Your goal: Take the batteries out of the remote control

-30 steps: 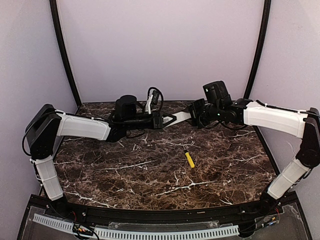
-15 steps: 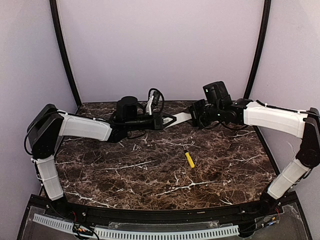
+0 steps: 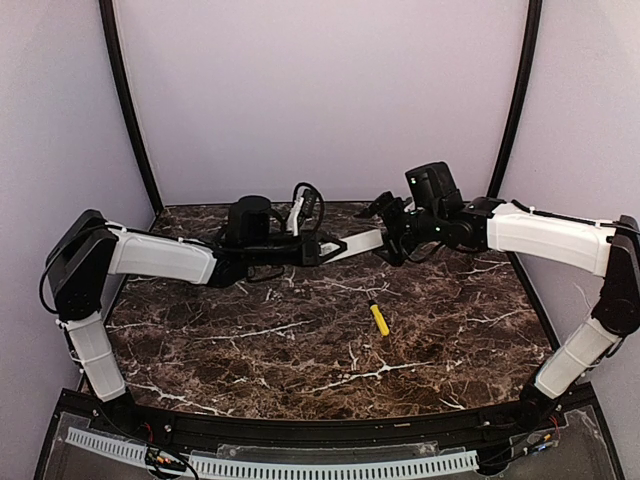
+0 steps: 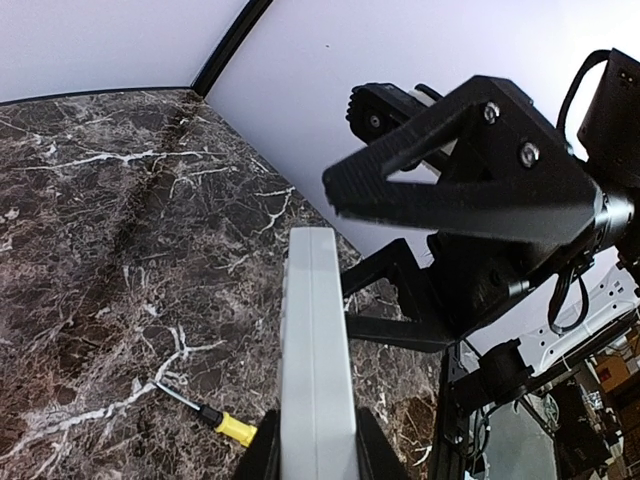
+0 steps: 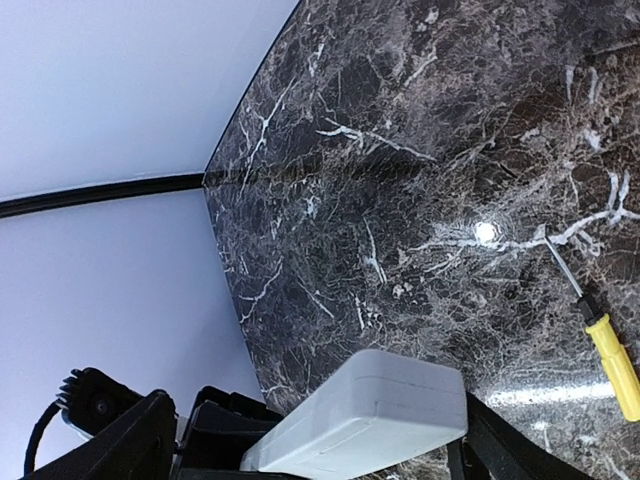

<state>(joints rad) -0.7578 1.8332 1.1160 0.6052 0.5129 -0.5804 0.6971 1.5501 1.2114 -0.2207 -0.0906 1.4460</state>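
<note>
Remote control (image 3: pixel 360 243) stays pinched in the left fingers (image 4: pixel 268 458). The right fingers (image 4: pixel 450 160) have just spread apart and let go. No batteries out yet.

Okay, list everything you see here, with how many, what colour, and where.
remote: one, white, held above the table at the back middle
screwdriver: one, yellow handle, lying on the table right of centre
batteries: none visible
table: one, dark marble with white veins
left gripper: one, black, shut on the remote's near end
right gripper: one, black, open around the remote's other end
</note>
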